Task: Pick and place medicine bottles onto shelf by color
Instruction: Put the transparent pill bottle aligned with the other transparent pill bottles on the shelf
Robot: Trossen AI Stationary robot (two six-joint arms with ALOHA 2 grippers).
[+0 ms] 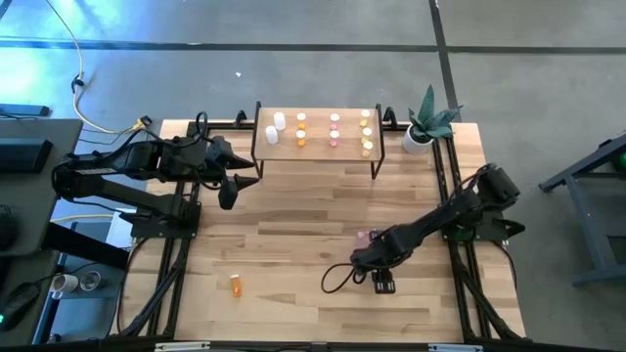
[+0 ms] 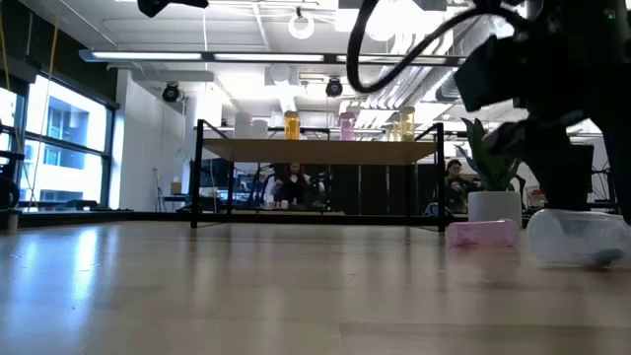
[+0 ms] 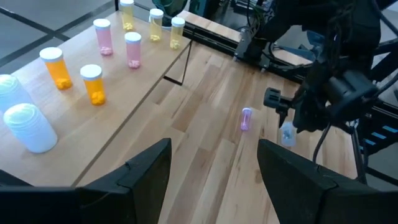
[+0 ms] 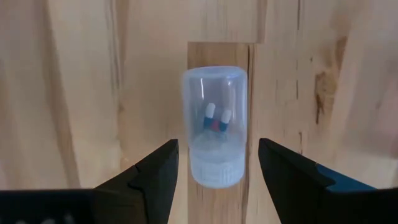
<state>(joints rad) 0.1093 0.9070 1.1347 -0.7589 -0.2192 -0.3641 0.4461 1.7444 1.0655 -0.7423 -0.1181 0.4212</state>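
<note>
— Any writing on that clear plastic bottle (image 4: 214, 127) with blue-and-red capsules?
— None you can read. It lies on the near-right tabletop between your right gripper's (image 4: 216, 180) spread fingers, ungripped; left gripper (image 3: 214, 180) gapes empty beside the wood-topped shelf (image 1: 318, 152).

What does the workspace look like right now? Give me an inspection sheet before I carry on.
Surface: wooden table, flat, mostly bare.
Job's things: shelf at the far edge carries white, orange, pink and yellow bottles in rows. Off the shelf: a clear bottle lying on its side, a pink bottle lying beside it, an orange bottle near the front left.
Clutter: potted plant at the shelf's right end.
Grippers: right tool open, low over the table, fingers either side of the clear bottle, not yet gripping. Left tool open, empty, near the shelf's left end.
Cables: yellow cable on the floor, off the table.
Surroundings: people seated beyond the shelf.
</note>
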